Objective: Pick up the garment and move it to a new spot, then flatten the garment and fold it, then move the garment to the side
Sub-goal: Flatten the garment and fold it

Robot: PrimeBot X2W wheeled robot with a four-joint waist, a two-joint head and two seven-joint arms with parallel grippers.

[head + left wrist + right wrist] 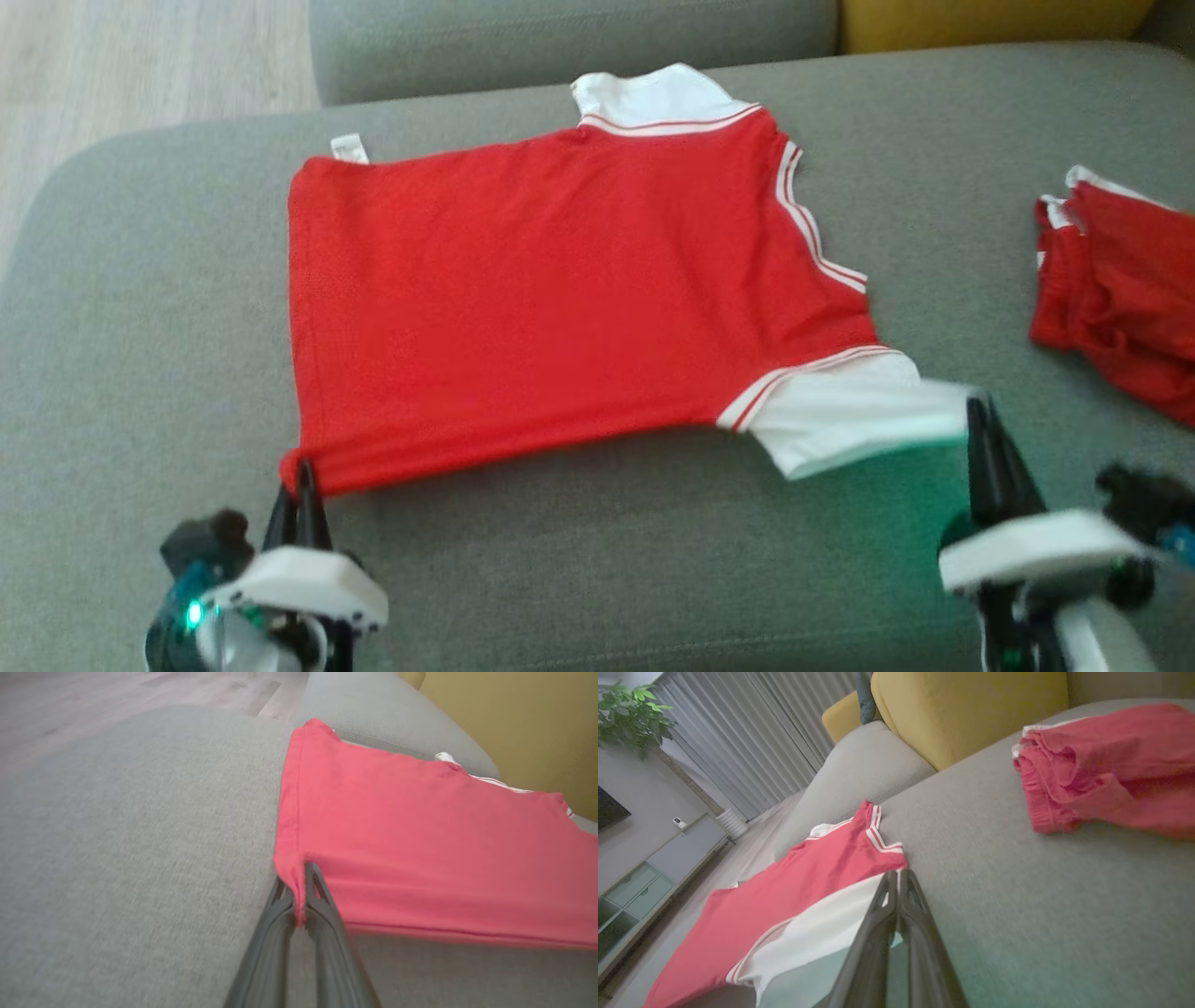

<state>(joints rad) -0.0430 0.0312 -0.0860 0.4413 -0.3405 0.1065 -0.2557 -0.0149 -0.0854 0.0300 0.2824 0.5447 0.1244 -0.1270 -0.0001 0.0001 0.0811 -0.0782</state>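
Sofa seat: I am looking down on a grey sofa seat point(131, 308) that is carrying everything, with pale wooden floor point(112, 65) showing past its far left corner.

Left pincer: my left pincer point(301, 481) is sitting at the lower left with its two dark fingers pressed together. They are pinching the near left hem corner of the garment point(560, 289). In the left wrist view a small fold of red cloth is bunching between them.

Garment: it is lying spread nearly flat across the middle of the seat, with the hem to the left and the striped neckline to the right. A white tag point(349, 147) is sticking out at the far hem corner. The far sleeve point(653, 93) is pointing away from me, and the near sleeve point(850, 420) is reaching toward the lower right.

Right pincer: my right pincer point(977, 420) is standing at the lower right, its fingers closed to a thin line and gripping the end of the near sleeve.

Second red piece: a second red piece point(1120, 289) with white trim is lying crumpled at the right edge, well apart from the garment.

Yellow cushion: a yellow cushion point(990, 19) is showing at the far right.
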